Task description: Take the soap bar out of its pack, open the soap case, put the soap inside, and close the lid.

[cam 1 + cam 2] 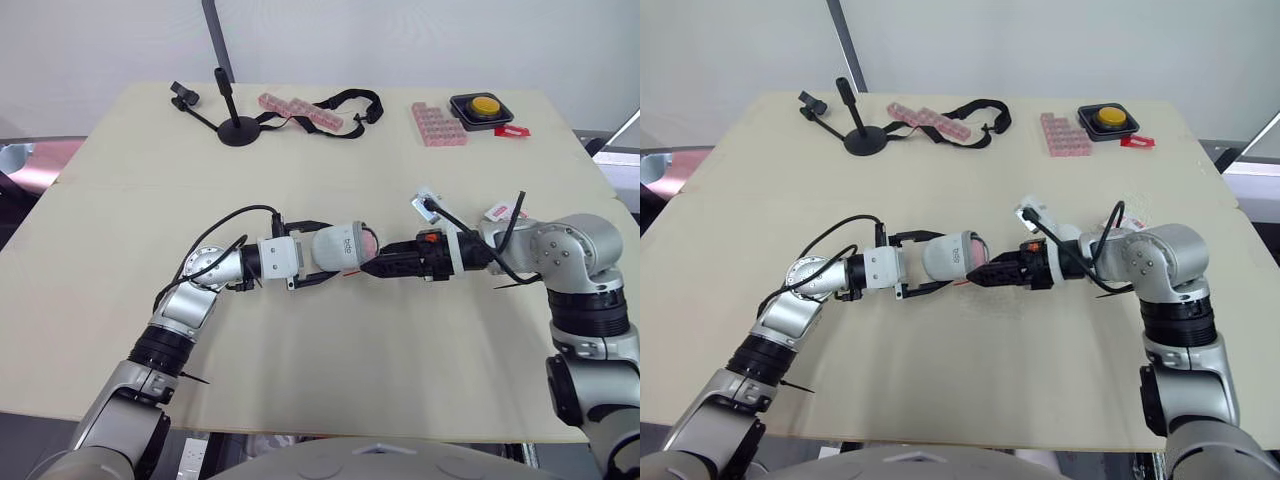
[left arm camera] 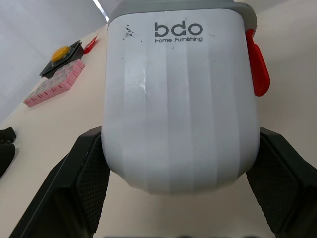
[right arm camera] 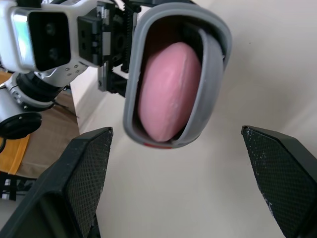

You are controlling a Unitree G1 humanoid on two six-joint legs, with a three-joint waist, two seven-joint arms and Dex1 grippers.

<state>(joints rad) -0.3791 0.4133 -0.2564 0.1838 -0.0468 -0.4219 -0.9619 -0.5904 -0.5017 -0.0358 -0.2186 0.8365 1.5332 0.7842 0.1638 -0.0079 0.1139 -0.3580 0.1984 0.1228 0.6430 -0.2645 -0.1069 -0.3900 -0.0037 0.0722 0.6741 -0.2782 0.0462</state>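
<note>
My left gripper [image 1: 330, 252] is shut on the white soap case [image 1: 340, 248] and holds it sideways just above the table, at the middle. The left wrist view shows both black fingers [image 2: 84, 183] clamping the case [image 2: 178, 99], with a red latch [image 2: 257, 64] at its side. The case's grey-rimmed mouth [image 3: 213, 29] is open and faces my right gripper. The pink soap bar [image 3: 166, 91] sits inside it. My right gripper [image 1: 372, 267] is open. Its tips are right at the mouth, with nothing between the fingers [image 3: 79, 183].
At the table's far side are a black stand [image 1: 238, 130], a black strap [image 1: 350, 100], two pink pill boxes [image 1: 437, 124] and a yellow button box [image 1: 480, 108]. A white and red scrap [image 1: 503, 211] lies behind my right forearm.
</note>
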